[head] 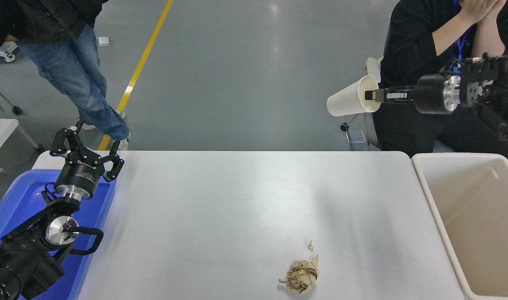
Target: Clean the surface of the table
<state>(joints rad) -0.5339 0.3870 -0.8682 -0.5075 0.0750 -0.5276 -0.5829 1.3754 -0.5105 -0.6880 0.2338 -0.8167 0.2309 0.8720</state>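
The white table surface (pixel 220 208) fills the middle of the head view. A crumpled brown paper wad (pixel 300 276) lies on it near the front edge, with a small scrap (pixel 310 246) just behind. My right gripper (pixel 371 95) is high at the upper right, beyond the table's far edge, shut on the rim of a white paper cup (pixel 350 101) held on its side with the mouth toward the gripper. My left gripper (pixel 86 150) is parked open over the blue tub at the lower left.
A blue tub (pixel 12 204) sits at the table's left end and a beige tub (pixel 475 225) at its right end. One person in black sits behind the right arm; another in jeans (pixel 76 75) stands at the far left.
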